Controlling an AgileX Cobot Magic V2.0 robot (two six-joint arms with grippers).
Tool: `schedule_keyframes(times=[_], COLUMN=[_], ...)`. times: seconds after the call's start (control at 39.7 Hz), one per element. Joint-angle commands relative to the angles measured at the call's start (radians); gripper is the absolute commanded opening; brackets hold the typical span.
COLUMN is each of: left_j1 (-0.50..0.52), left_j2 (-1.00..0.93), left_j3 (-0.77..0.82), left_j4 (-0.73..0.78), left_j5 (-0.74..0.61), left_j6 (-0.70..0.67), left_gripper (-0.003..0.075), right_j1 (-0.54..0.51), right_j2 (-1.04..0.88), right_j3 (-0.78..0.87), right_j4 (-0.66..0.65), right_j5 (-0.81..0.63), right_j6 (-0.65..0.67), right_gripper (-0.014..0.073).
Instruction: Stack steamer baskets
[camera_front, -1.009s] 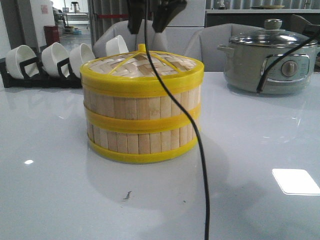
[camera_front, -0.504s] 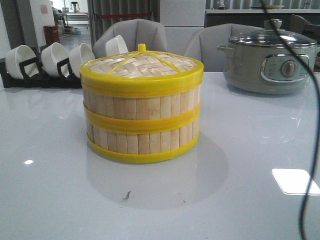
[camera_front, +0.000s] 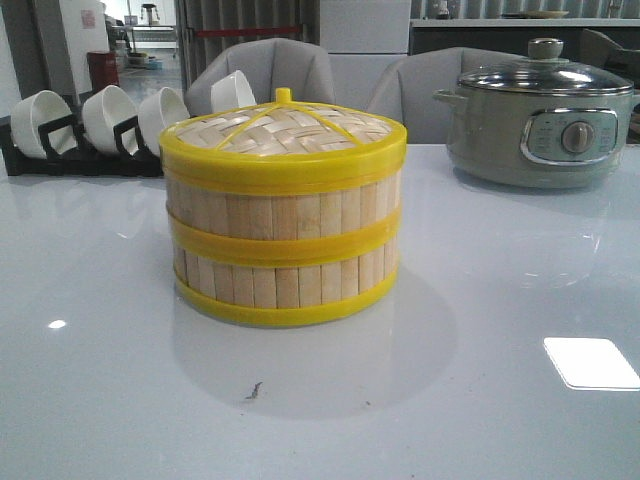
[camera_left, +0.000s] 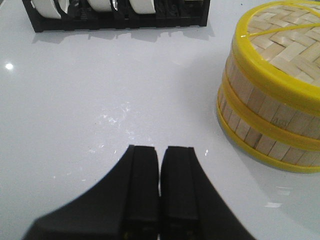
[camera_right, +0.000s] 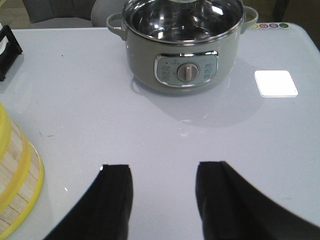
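Note:
Two steamer baskets (camera_front: 283, 240) of pale bamboo slats with yellow rims stand stacked on the white table, the woven yellow-rimmed lid (camera_front: 284, 130) on top. The left wrist view shows the stack (camera_left: 272, 105) off to one side of my left gripper (camera_left: 160, 150), which is shut with nothing between its black fingers. My right gripper (camera_right: 164, 172) is open and empty above bare table, with the edge of the stack (camera_right: 17, 185) at the frame's border. Neither gripper appears in the front view.
A grey-green electric pot (camera_front: 540, 115) with a glass lid stands at the back right, also seen as the pot (camera_right: 184, 42) ahead of my right gripper. White bowls in a black rack (camera_front: 95, 125) line the back left. Grey chairs stand behind the table.
A gripper and black cable that hung over the lid a second ago have left the front view; the cable swung right and out. The stack has not moved.

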Motion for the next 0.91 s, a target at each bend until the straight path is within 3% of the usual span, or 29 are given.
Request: schedule_keyframes(times=[0.0,0.38,0.63,0.68,0.78,0.86,0.88], left_j1=[-0.006,-0.006,-0.006,-0.006,-0.006,-0.006,-0.006], left_j2=[-0.009,-0.009,-0.009,-0.009,-0.009,-0.009,-0.009], left_j3=[-0.030,-0.030,-0.030,-0.030,-0.030,-0.030,-0.030], left_j4=[0.000,0.000,0.000,0.000,0.000,0.000,0.000], left_j5=[-0.080,-0.080,-0.080,-0.080,-0.080,-0.080,-0.080], left_j6=[-0.001,-0.001,-0.001,-0.001,-0.001,-0.001,-0.001], left_gripper=[0.0085,0.0085,0.0085,0.0085,0.0085,0.0085,0.0085], right_j1=[-0.010,-0.059,-0.073,-0.073,-0.073,-0.073,-0.073], right_j2=[-0.118,-0.463,-0.578,-0.577,-0.577,-0.577,-0.577], right_j3=[0.106,0.558,0.603,0.603,0.603,0.603,0.603], right_j4=[-0.015,-0.015,-0.015,-0.015,-0.015,-0.015,-0.015], right_j5=[-0.175,-0.426,-0.470,-0.470,-0.470,-0.470,-0.470], right_j6=[-0.013,-0.013,-0.013,-0.013,-0.013,-0.013,-0.012], right_gripper=[0.0419,0.0419,0.0414,0.0388,0.0251,0.0036,0.0005])
